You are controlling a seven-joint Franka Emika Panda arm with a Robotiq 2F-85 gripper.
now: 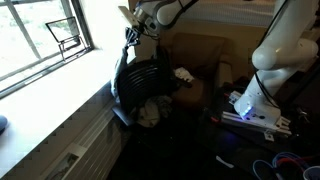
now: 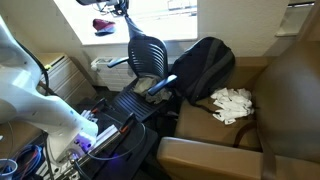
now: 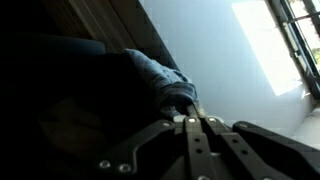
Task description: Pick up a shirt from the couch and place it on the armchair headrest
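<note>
clearly, the wrist view shows the gripper shut: its two fingers are pressed together with no gap at the tips, and they pinch a fold of the shirt. the blue-grey cloth bunches right at the tips and spreads away beyond them, up and to the left in that view, until it is lost in shadow. on the other side of the fingers are a pale windowsill and a corner of a window.

in an exterior view the gripper hangs high in front of the bright window, and the headrest of the black chair sits just below the fingers. whether the hanging cloth touches that curved top edge cannot be told; the shirt is too dark and small to make out there. from the other side the headrest again lies close under the fingers.

the couch is lower down and well away from the fingers, so the shirt is clear of it and up in the air. on the couch seat lie a black backpack and, beside it, a crumpled white cloth, both far from the fingers and untouched.
</note>
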